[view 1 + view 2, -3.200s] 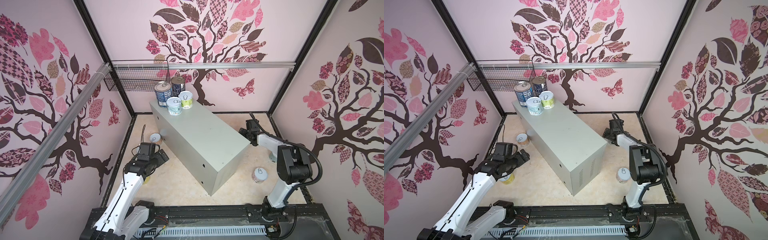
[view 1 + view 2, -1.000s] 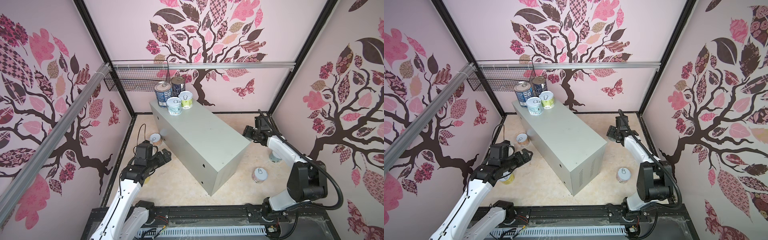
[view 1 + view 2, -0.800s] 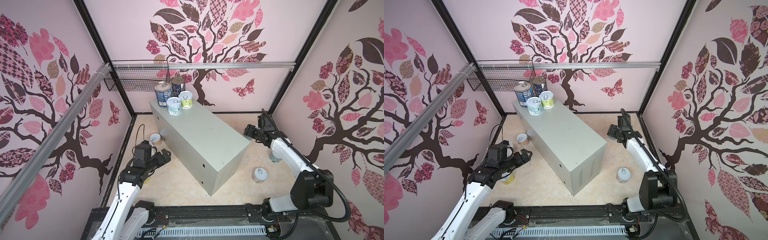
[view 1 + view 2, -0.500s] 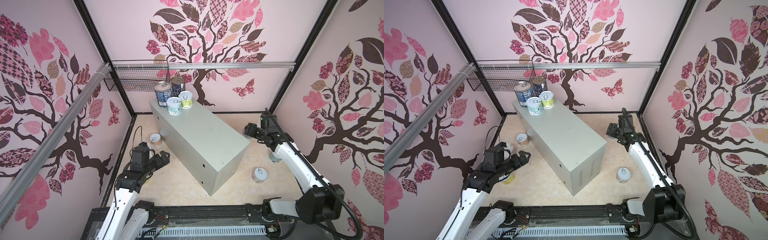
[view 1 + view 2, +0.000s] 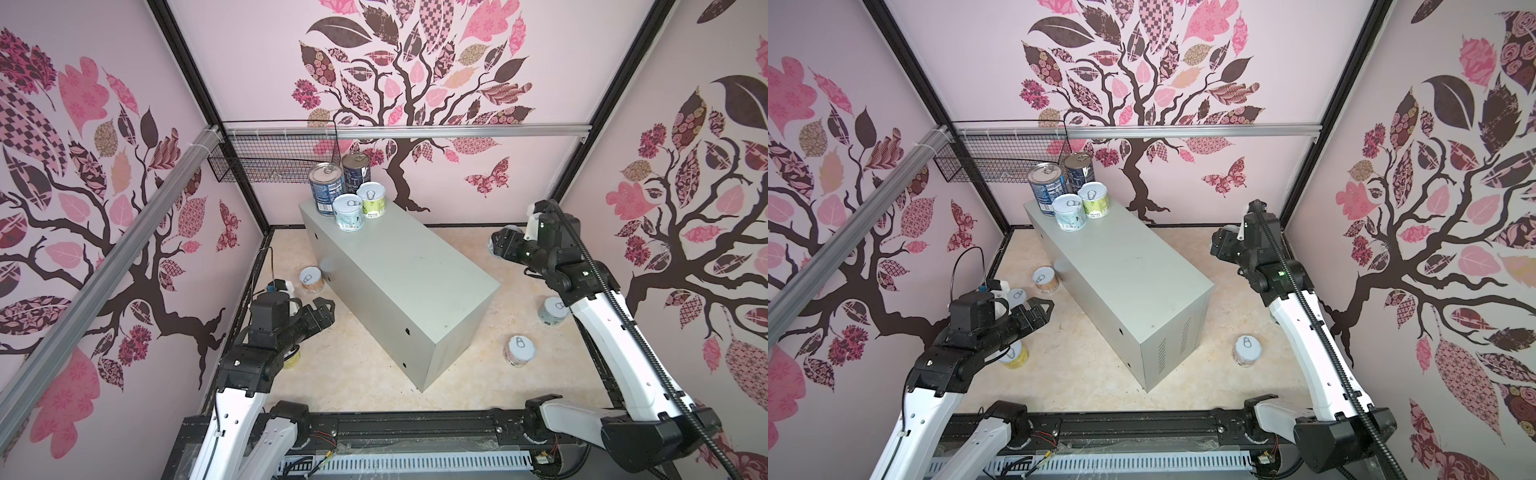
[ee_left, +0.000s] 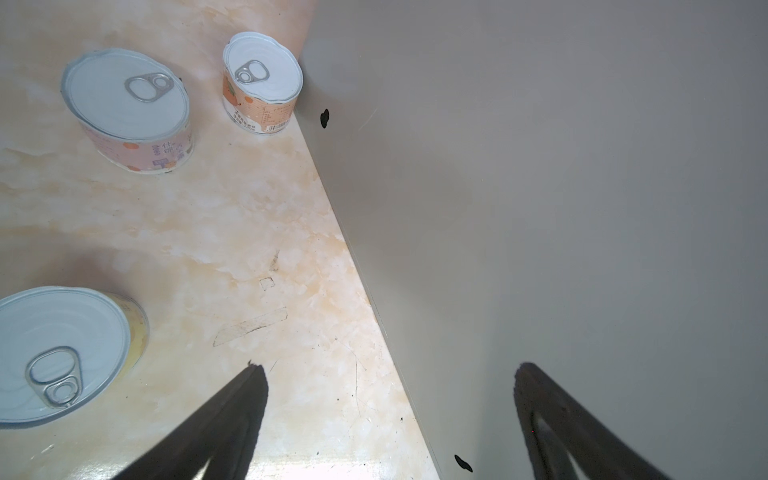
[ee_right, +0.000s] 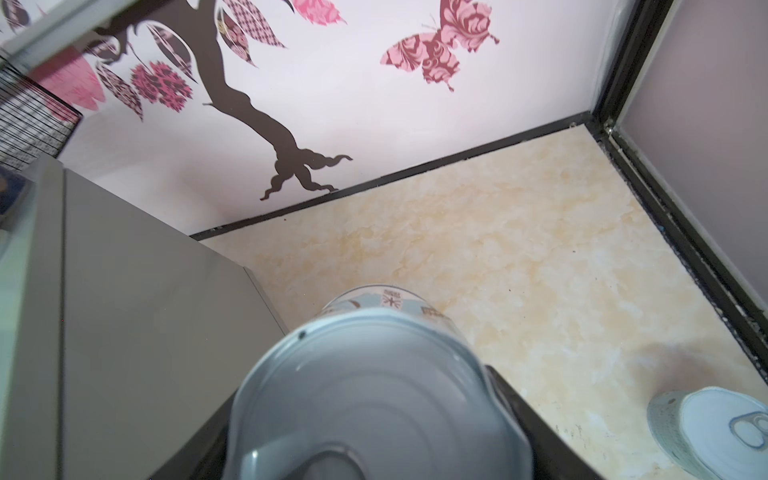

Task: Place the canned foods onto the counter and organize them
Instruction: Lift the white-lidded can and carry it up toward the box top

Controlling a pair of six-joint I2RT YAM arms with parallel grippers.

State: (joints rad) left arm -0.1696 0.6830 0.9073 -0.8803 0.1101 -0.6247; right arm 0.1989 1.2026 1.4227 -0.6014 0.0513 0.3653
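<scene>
The counter [image 5: 399, 282] [image 5: 1125, 274] is a long grey-green box set aslant on the floor. Two tall dark-blue cans [image 5: 326, 193] and two short cans [image 5: 348, 212] stand at its far end. My right gripper [image 5: 500, 245] [image 7: 365, 419] is off the counter's right side, shut on a short white-lidded can [image 7: 374, 395] held above the floor. My left gripper [image 5: 328, 305] [image 6: 390, 374] hangs open and holds nothing beside the counter's left wall. Near it on the floor stand an orange can [image 6: 262, 83] against the counter, a pink can [image 6: 129, 108] and a yellow can [image 6: 62, 353].
Two more short cans stand on the floor to the right, one [image 5: 519, 351] near the counter's front corner and one [image 5: 552, 309] [image 7: 715, 432] under the right arm. A black wire basket [image 5: 274, 162] hangs on the back-left wall. Patterned walls close in on three sides.
The right arm has lifted, carrying its can up from the floor beside the counter. The left gripper has stayed open and has risen slightly.
</scene>
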